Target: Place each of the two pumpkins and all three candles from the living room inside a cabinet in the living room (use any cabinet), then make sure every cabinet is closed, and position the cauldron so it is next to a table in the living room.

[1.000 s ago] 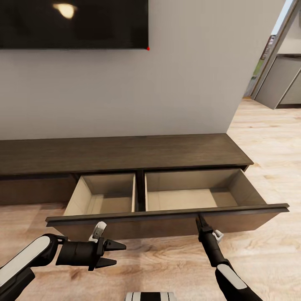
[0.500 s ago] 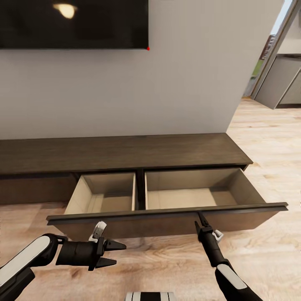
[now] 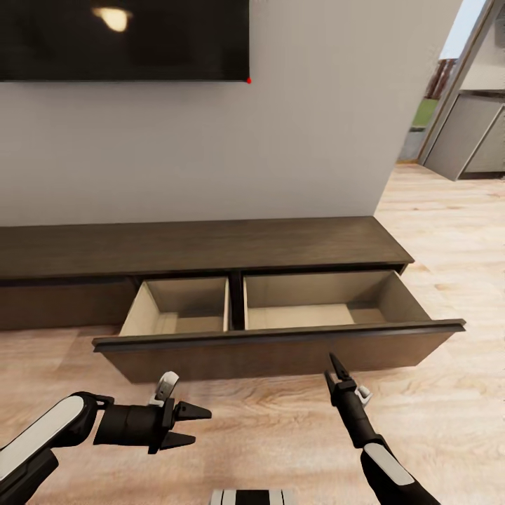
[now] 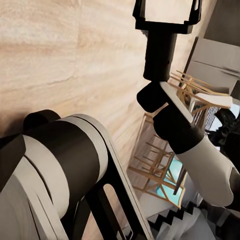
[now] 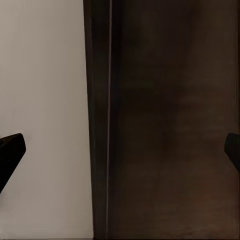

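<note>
The long dark-brown cabinet [image 3: 210, 245] stands against the wall with its wide drawer pulled out. The drawer front [image 3: 266, 354] faces me, and both beige compartments, left [image 3: 184, 312] and right [image 3: 322, 308], hold nothing. My right gripper [image 3: 330, 367] is open, just in front of the drawer front's lower part, clear of it. In the right wrist view the dark wood front [image 5: 170, 120] is close, with a fingertip [image 5: 10, 150] at the picture's edge. My left gripper [image 3: 202, 425] is open over the floor, lower left. Pumpkins, candles and cauldron are out of view.
A black TV [image 3: 126, 38] hangs on the wall above the cabinet. At the right, an opening [image 3: 463, 133] leads to grey kitchen cupboards. Light wood floor [image 3: 449, 407] spreads around the drawer. Wooden chairs [image 4: 165, 160] appear in the left wrist view behind my right arm [image 4: 190, 135].
The whole view has drawn back from the cabinet, so the camera moved. The drawer stays open. My right gripper, earlier at the drawer front's top edge, now sits back from it.
</note>
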